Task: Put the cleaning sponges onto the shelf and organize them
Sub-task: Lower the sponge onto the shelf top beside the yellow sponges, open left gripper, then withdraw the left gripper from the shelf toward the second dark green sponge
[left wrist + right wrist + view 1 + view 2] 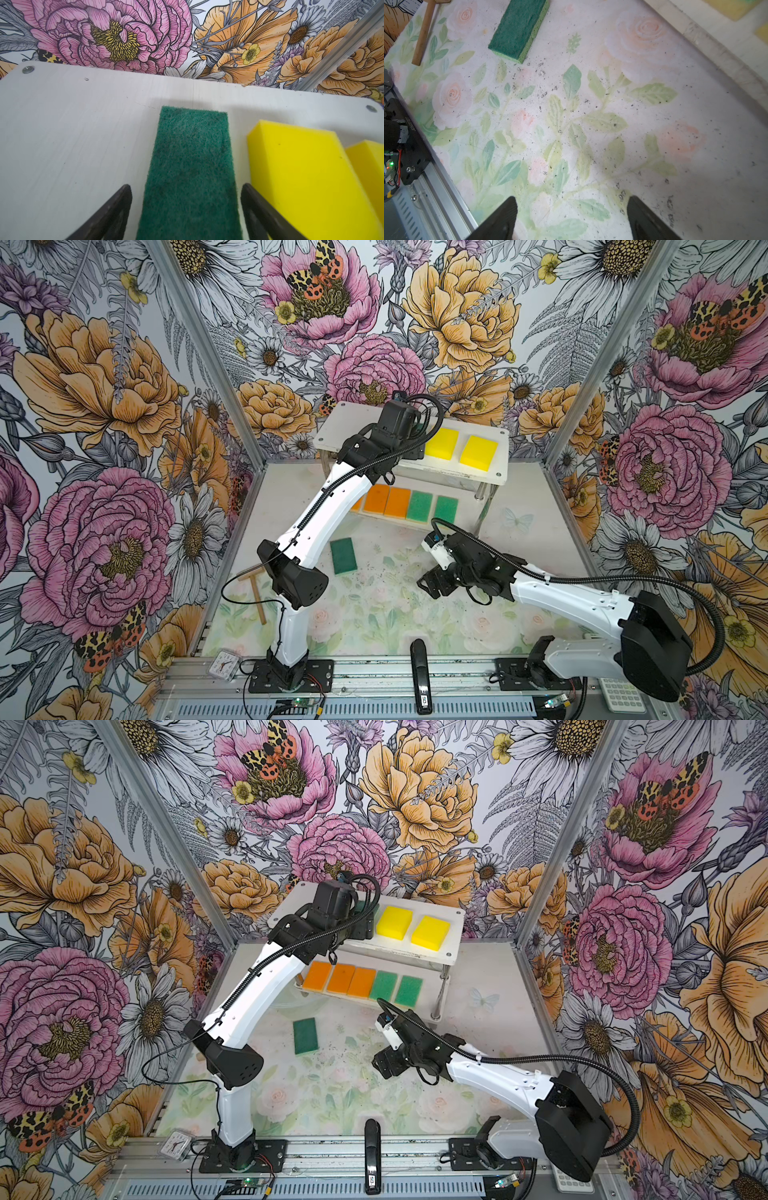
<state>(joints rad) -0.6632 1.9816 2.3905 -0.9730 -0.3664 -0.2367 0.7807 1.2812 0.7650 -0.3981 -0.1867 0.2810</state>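
"How far along are they getting with this?"

"Nearly there, I'd say. The shelf (332, 435) is carrying eight pads. Three orange sponges (340, 978) and two light green sponges (384, 986) are lying in a row on the lower tier. Two yellow sponges (441, 443) are sitting side by side on the top board (72, 135)."

"And the eighth?"

"A dark green sponge (191, 155) is lying flat on that top board, just beside the nearer yellow one. The left end effector (186, 187) is hanging over it. Its fingers (112, 214) are standing off either long edge with a sliver of board showing between, so it's released and gripping nothing."

"So what's remaining?"

"One loose sponge (343, 556), dark green as well, is lying scrubber-side up on the surface (591, 124). It's well apart from the shelf and not far from a wooden mallet (257, 593) that isn't part of the job."

"Is the other arm dealing with it?"

"Not yet. The right end effector (572, 197) is hovering above bare surface, jaws spread and empty, with the loose sponge lying ahead of it. I'm guessing that pad is going next to its twin on the top board, where room is showing on the side away from the yellows."
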